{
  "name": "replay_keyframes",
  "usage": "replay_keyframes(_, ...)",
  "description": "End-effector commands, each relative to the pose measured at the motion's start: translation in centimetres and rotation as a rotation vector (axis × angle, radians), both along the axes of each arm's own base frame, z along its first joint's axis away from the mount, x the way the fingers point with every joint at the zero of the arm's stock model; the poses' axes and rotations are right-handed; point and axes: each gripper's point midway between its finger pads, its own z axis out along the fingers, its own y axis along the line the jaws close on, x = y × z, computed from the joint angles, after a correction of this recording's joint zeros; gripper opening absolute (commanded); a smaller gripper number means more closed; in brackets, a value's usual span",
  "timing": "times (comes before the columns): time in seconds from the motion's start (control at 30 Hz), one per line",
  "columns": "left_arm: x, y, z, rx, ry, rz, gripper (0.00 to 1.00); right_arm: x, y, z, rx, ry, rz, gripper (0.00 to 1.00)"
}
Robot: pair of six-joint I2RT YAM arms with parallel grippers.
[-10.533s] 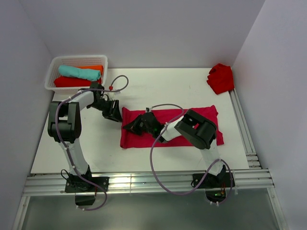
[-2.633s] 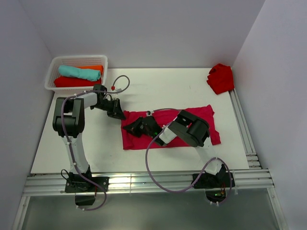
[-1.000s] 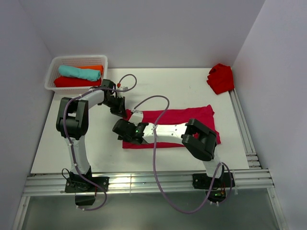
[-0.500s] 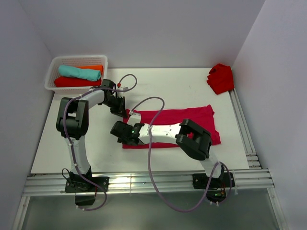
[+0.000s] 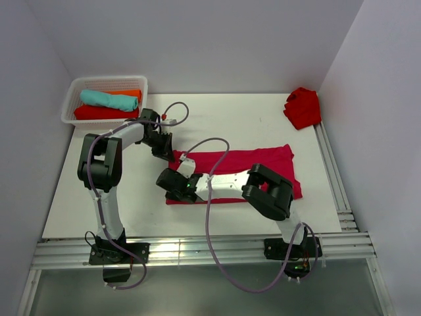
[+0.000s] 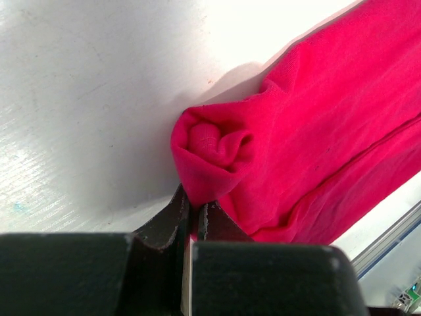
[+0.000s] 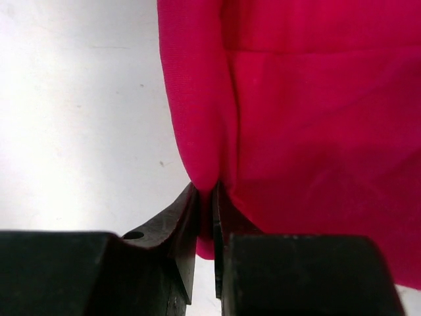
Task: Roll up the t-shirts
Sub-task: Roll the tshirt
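Observation:
A raspberry-crimson t-shirt lies as a long folded strip across the table's middle. My left gripper is shut on its far left corner, where the cloth curls into a small roll; in the left wrist view the gripper pinches that fabric. My right gripper is at the near left corner. The right wrist view shows this gripper shut on a fold of the shirt's left edge. A scarlet t-shirt sits crumpled at the back right.
A white basket at the back left holds rolled teal, orange and red t-shirts. Metal rails run along the table's right side and front edge. White walls close in the left, back and right.
My right gripper has closed on the shirt's near left edge and shifted slightly toward the front. The left gripper has moved down and closed on the far left corner.

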Motion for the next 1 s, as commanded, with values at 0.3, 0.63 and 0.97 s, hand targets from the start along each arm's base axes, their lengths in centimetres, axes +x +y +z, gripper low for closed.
replay_keyframes(0.3,1.7,0.5,1.0,0.064,-0.066,-0.006,0.16,-0.6,-1.1,2.0,0.582,0.062,-0.068,0.0)
replay_keyframes(0.63,1.2,-1.3,5.5,-0.089,-0.08,-0.079,0.53,-0.8,-1.9,0.3,0.76,0.151,-0.106,0.0)
replay_keyframes(0.97,-1.0,1.1,7.6,-0.279,-0.025,-0.083,0.54,-0.6,-2.7,-0.1,0.848,0.183,-0.152,0.0)
